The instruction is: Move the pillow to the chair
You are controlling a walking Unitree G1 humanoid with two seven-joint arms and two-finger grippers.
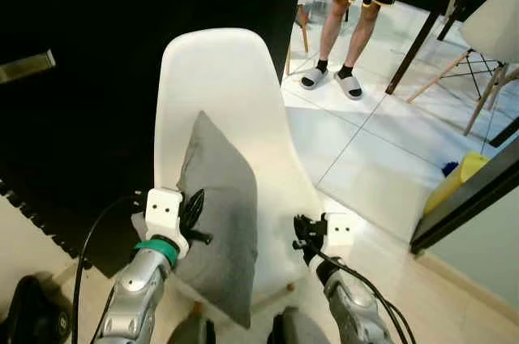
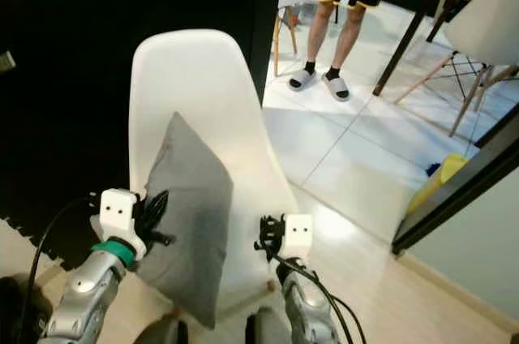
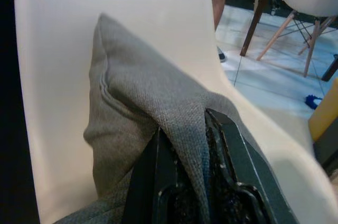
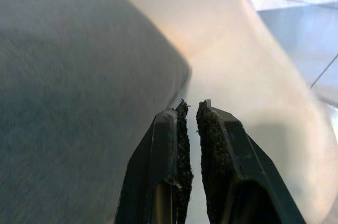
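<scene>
Glossy tiled floor [image 1: 381,157], moulded white chair [image 1: 235,92], left pincer [image 3: 193,182] pinching woven grey pillow [image 1: 219,222], right pincer [image 4: 191,123] pressed together

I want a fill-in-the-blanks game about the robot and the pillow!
1. The grey pillow leans on a ____ chair.
2. The ____ claw pinches the pillow's edge.
3. The right claw holds ____.
4. The person behind the chair wears white ____.

Missing words: white; left; nothing; slides

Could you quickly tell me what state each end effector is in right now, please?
Left end effector: closed on a fold of the grey pillow.
Right end effector: closed, holding nothing.
</scene>
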